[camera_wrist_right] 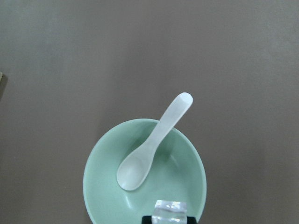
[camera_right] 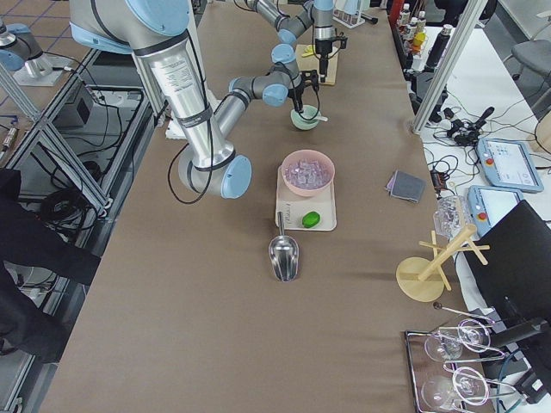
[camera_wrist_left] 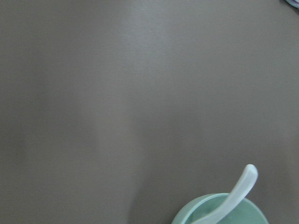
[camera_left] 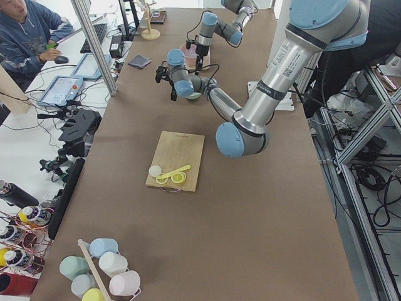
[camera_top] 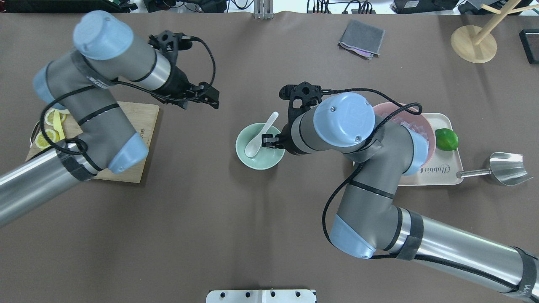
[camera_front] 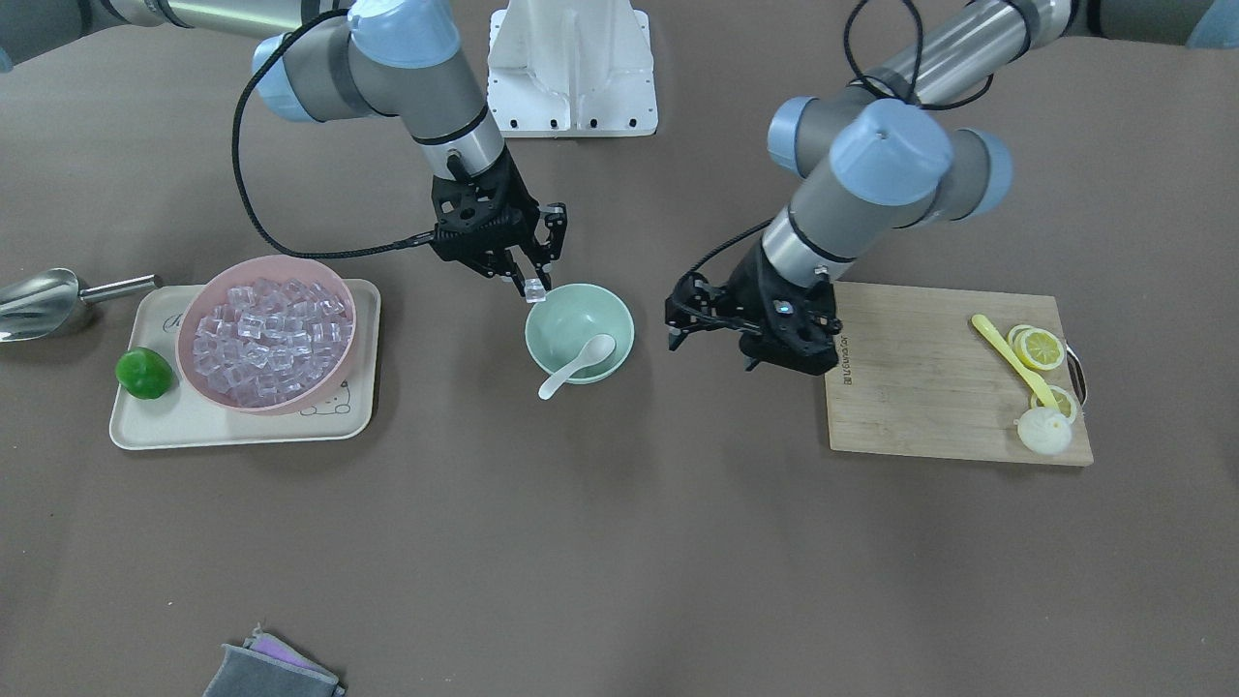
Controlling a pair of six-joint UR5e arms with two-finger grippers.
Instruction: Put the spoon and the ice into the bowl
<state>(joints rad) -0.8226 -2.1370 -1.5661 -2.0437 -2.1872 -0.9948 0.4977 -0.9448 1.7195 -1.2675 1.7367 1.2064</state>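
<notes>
The mint-green bowl (camera_front: 581, 315) stands mid-table, also in the overhead view (camera_top: 263, 159) and the right wrist view (camera_wrist_right: 105, 186). The white spoon (camera_front: 579, 364) lies in it, scoop inside, handle resting over the rim (camera_wrist_right: 156, 140). My right gripper (camera_front: 533, 282) is shut on a clear ice cube (camera_front: 535, 290) and holds it just above the bowl's rim on the robot's side; the cube shows at the bottom of the right wrist view (camera_wrist_right: 170, 210). My left gripper (camera_front: 672, 325) is open and empty, above the table between the bowl and the cutting board. The left wrist view shows the bowl's edge (camera_wrist_left: 196, 213) and the spoon handle (camera_wrist_left: 238, 189).
A pink bowl (camera_front: 334, 373) full of ice cubes sits on a beige tray (camera_front: 194, 426) with a lime (camera_front: 145, 374). A metal scoop (camera_front: 39, 302) lies beside the tray. A wooden cutting board (camera_front: 920, 387) holds lemon slices (camera_front: 1038, 348) and a yellow utensil (camera_front: 1007, 353). A grey cloth (camera_front: 271, 673) lies near the front edge.
</notes>
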